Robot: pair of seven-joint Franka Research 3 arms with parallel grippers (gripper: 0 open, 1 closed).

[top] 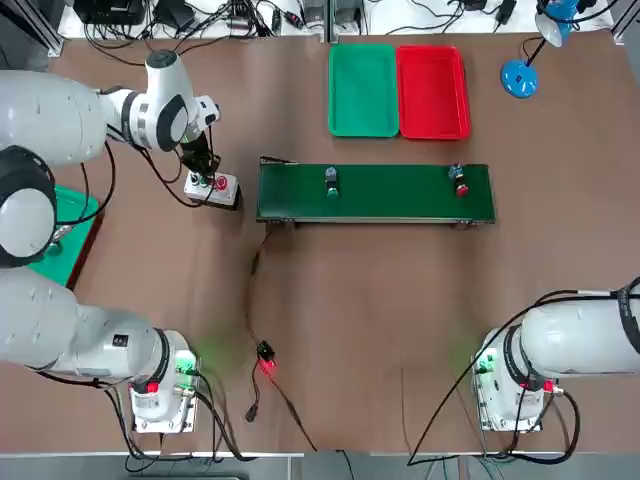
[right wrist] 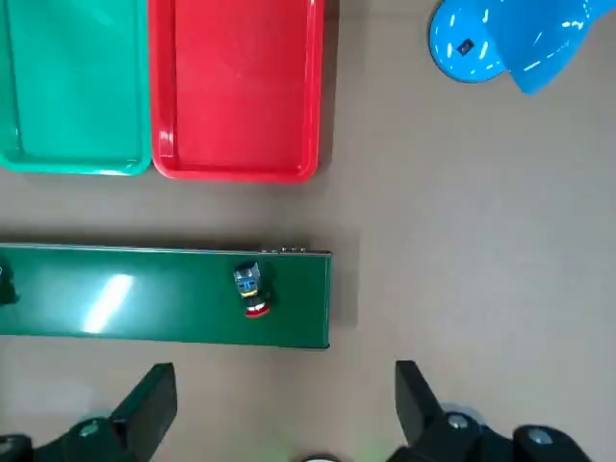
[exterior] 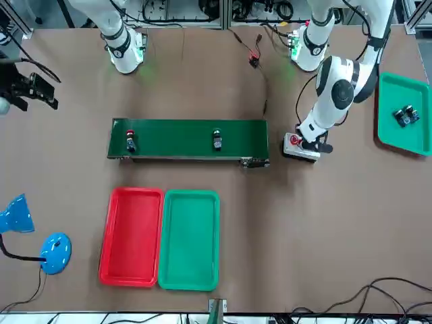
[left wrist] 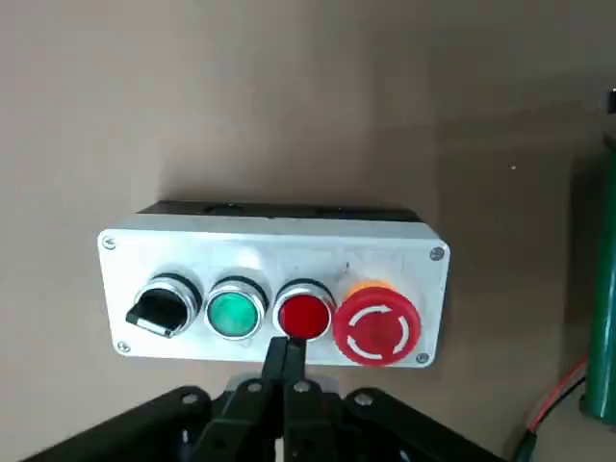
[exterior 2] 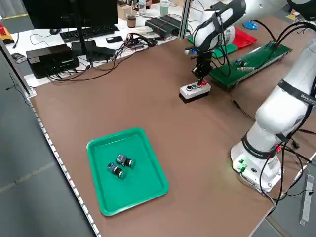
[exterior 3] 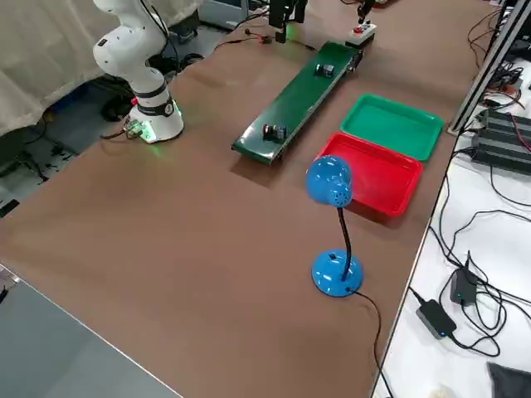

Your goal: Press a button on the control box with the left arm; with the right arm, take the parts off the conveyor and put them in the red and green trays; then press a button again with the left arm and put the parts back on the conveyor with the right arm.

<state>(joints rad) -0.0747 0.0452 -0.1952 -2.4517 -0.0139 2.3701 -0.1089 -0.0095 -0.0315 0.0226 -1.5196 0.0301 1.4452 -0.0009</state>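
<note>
Two parts (top: pixel 331 181) on conveyor (top: pixel 390 205), two trays (top: pixel 363 90) bare — left fingers (left wrist: pixel 285 358) clenched at control box (left wrist: pixel 271 252), right fingers (right wrist: pixel 154 404) released.

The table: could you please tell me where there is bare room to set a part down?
Both the red tray and green tray are bare, as is the table between conveyor and arm bases. It is crowded around the control box, where the left tool hovers.

conveyor (top: pixel 380 192): green | trays: green tray (top: pixel 362 90), red tray (top: pixel 432 92) | lamp (top: pixel 519 78): blue
</note>
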